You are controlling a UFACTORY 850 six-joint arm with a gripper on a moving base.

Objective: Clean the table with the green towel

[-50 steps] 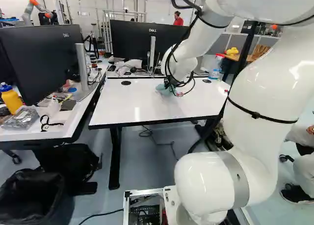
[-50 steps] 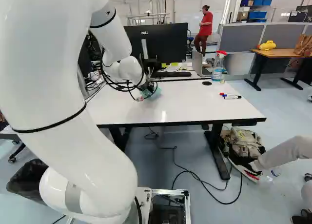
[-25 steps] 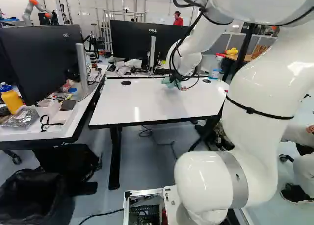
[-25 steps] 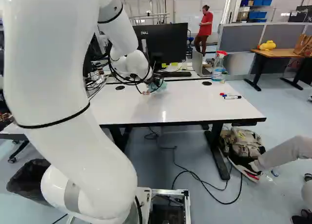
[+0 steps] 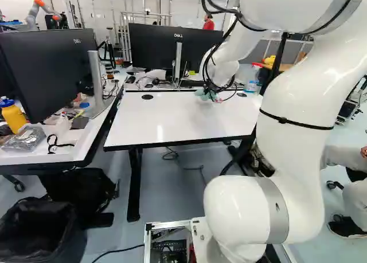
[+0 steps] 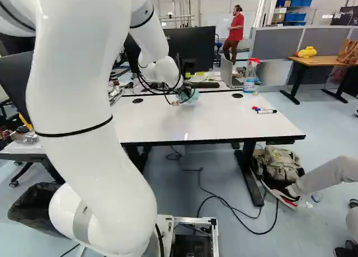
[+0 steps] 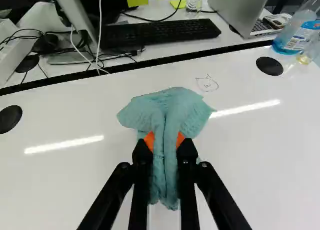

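Observation:
In the right base view my gripper [image 6: 185, 91] is at the far part of the white table [image 6: 224, 120], with the green towel [image 6: 193, 97] bunched at its tip. The wrist view shows the gripper [image 7: 164, 141] shut on the towel [image 7: 172, 105]; orange pads press it from both sides. Folds spread ahead of the fingers over the tabletop, and a gathered end hangs back between them. A small marker drawing [image 7: 206, 83] lies on the table just ahead of the towel and to one side.
Markers [image 6: 265, 111] lie near the table's right side in the right base view. Behind the table's far edge stand a monitor [image 5: 166, 48], keyboard [image 7: 165, 33] and laptop [image 7: 245, 12]; a spray bottle [image 6: 250, 75] stands on the table at that edge. Another robot [image 5: 43, 10] stands far off at the left.
My arm has carried the gripper and towel to the right in both base views and slightly toward the table's far edge. The base and the table have stayed put.

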